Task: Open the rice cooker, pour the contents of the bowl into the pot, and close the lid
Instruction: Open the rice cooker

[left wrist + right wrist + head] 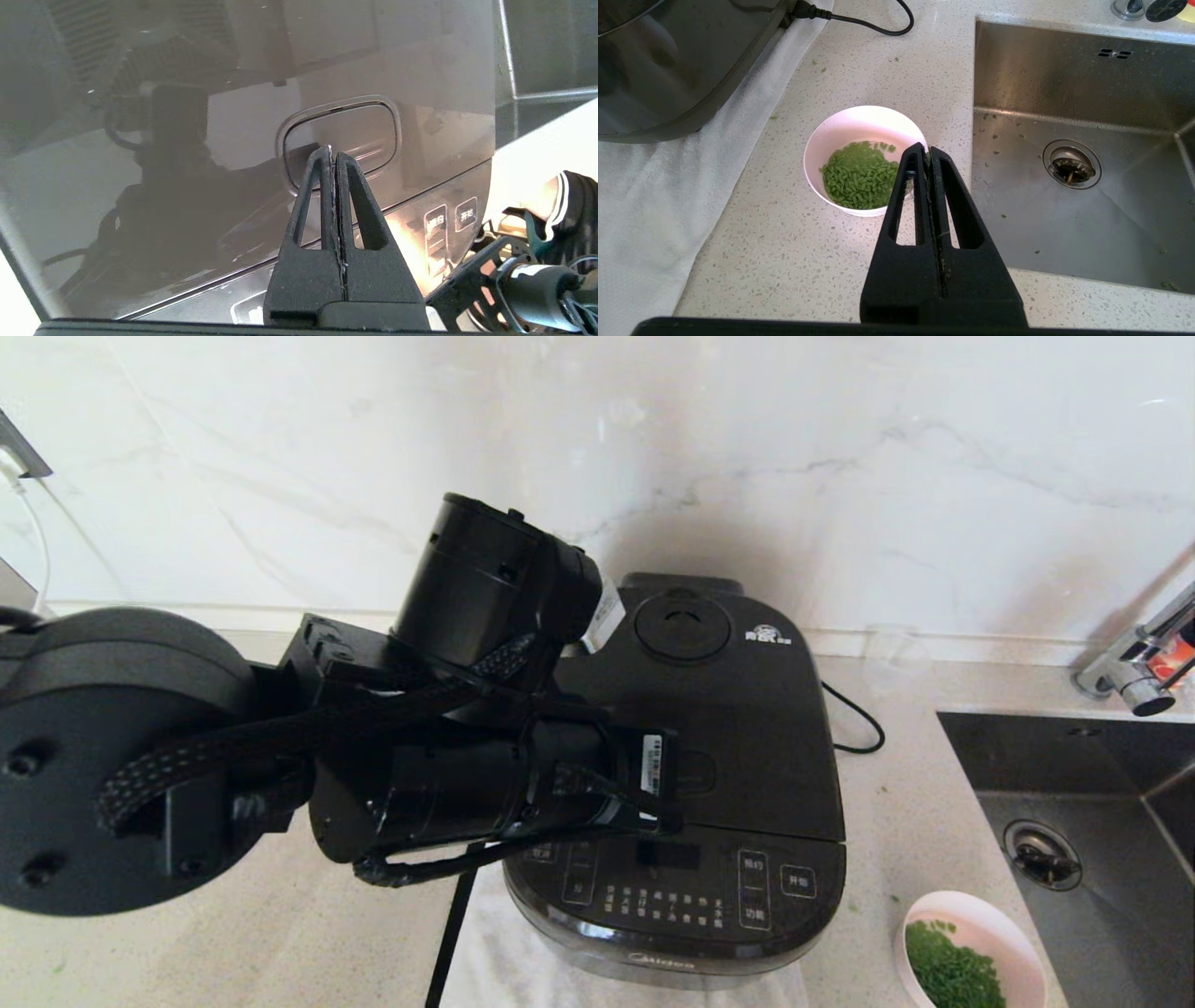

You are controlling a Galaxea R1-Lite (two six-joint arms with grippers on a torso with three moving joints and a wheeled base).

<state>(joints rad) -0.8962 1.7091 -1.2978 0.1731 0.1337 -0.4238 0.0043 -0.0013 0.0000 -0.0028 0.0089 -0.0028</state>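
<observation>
While the glossy black rounded-square rice cooker (pixel 709 775) is sitting with its hinged black lid (pixel 738 728) down, its left side is being hidden by the left arm. The left gripper (pixel 332 151), fingers pressed together and empty, is being held at the lid's rectangular button (pixel 343 135). Right of the cooker, the small pale pink round bowl (pixel 859 140) of green bits (pixel 859 175) is being partly blocked by the right gripper (pixel 927 151), closed on nothing.
</observation>
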